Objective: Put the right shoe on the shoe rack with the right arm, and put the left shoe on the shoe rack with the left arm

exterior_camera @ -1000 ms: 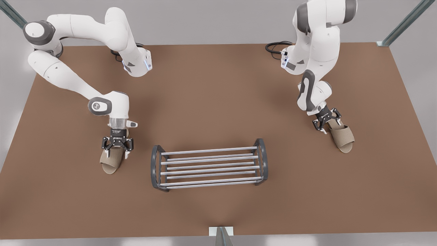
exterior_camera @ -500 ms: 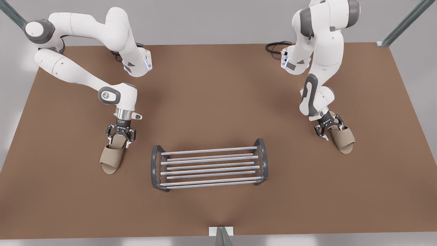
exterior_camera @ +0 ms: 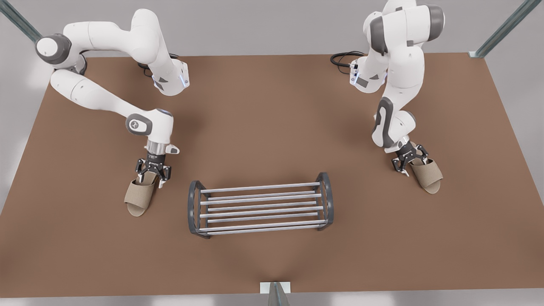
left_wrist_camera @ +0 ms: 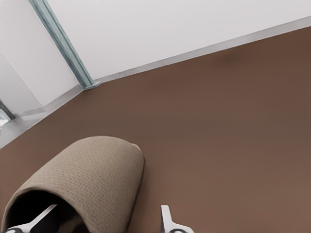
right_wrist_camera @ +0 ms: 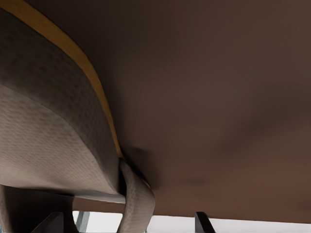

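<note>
— Headcount time! Robot arms?
— Two: one arm (exterior_camera: 93, 95) in the upper left of the frame, one arm (exterior_camera: 399, 63) in the upper right.
— So two pincers?
— Two. A pincer (exterior_camera: 154, 177) at left of centre, a pincer (exterior_camera: 407, 166) at right.
— Footwear?
— Two again: a tan slipper (exterior_camera: 138, 196) at lower left, a matching slipper (exterior_camera: 427, 176) at right.
— Racks?
— Just one shoe rack (exterior_camera: 260, 208) in the middle, with two dark end frames (exterior_camera: 194, 208). Its silver bars overlap, so no firm count.
— Anything else?
— One brown tabletop (exterior_camera: 272, 119). Three metal posts: post (exterior_camera: 17, 17) top left, post (exterior_camera: 503, 29) top right, post (exterior_camera: 276, 294) bottom centre.
</note>
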